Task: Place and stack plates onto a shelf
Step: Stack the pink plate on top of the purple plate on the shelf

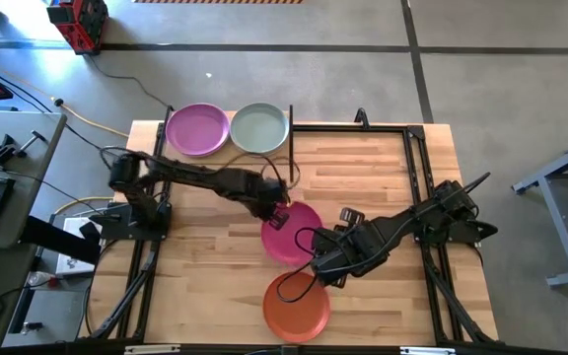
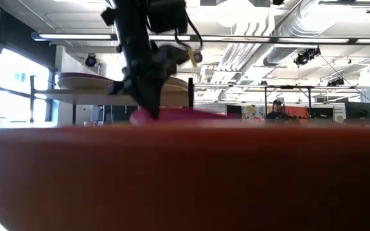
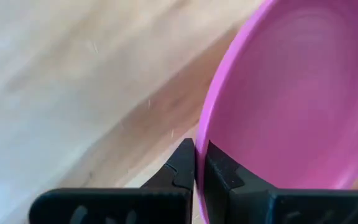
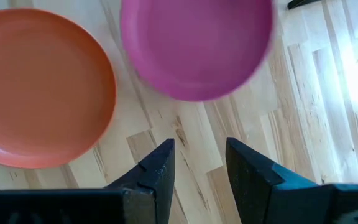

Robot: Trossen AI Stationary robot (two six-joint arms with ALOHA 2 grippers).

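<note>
The left gripper [image 1: 282,209] is clamped on the rim of the magenta plate [image 1: 294,235] near the middle of the counter [image 1: 363,177]; its jaws are closed on that edge, as the left wrist view shows. The right gripper [image 4: 199,163] hovers just beside that plate, jaws parted and holding nothing. The orange plate [image 1: 297,307] lies at the front edge. On the shelf [image 2: 85,94] at the far side sit a purple plate [image 1: 197,129] and a pale green plate [image 1: 260,128], side by side
</note>
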